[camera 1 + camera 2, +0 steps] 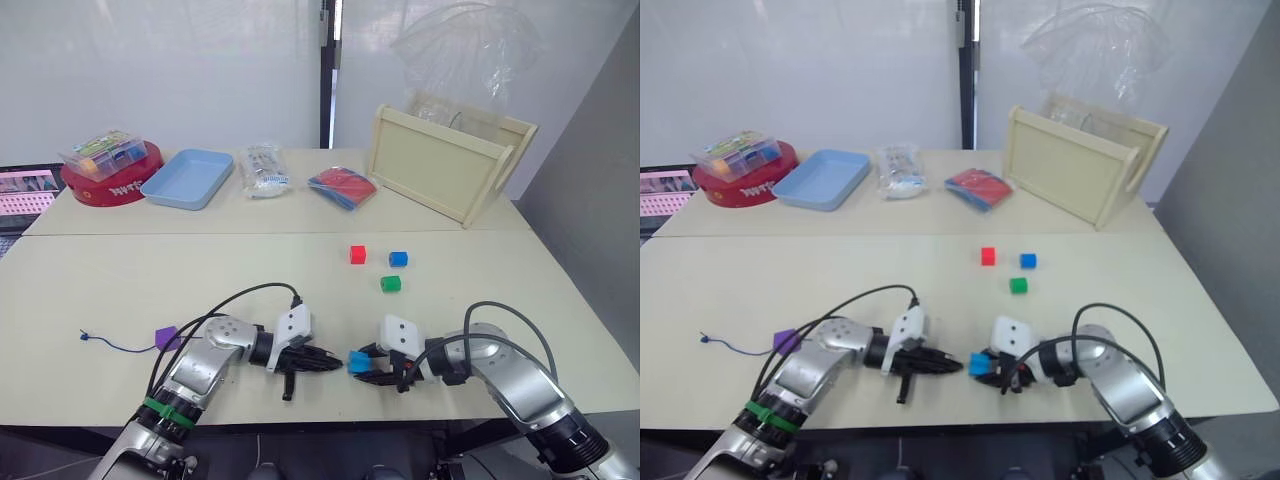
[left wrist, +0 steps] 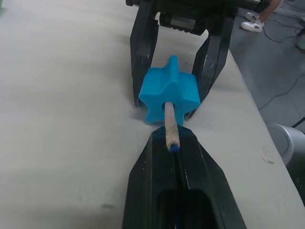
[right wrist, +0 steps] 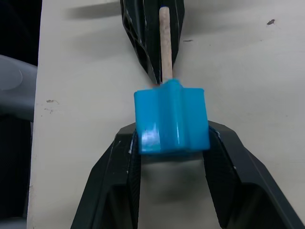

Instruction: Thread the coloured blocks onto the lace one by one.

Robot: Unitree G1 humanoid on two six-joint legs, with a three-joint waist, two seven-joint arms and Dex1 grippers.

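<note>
The right gripper is clamped on the cyan block, a star-sided bead pinched across its flanks so that its hole faces the other arm. Facing it near the front table edge, the left gripper is closed on the lace, pinching it just behind the stiff pale tip, which already pokes into the bead's hole. That tip looks rigid enough to push straight, while the dark blue cord behind it is probably limp and would buckle (so the hold belongs on the tip, close to its base, as now). The bead looks light, hard and somewhat slick; holding it by two opposite flanks keeps the bore free. The tip's long axis runs across the table from the robot's left toward its right, in line with the bore. Behind the left arm the cord trails away to the left, passing the purple block that sits on it. Farther up the table, well apart from both grippers, lie the red block, the blue block and the green block.
</note>
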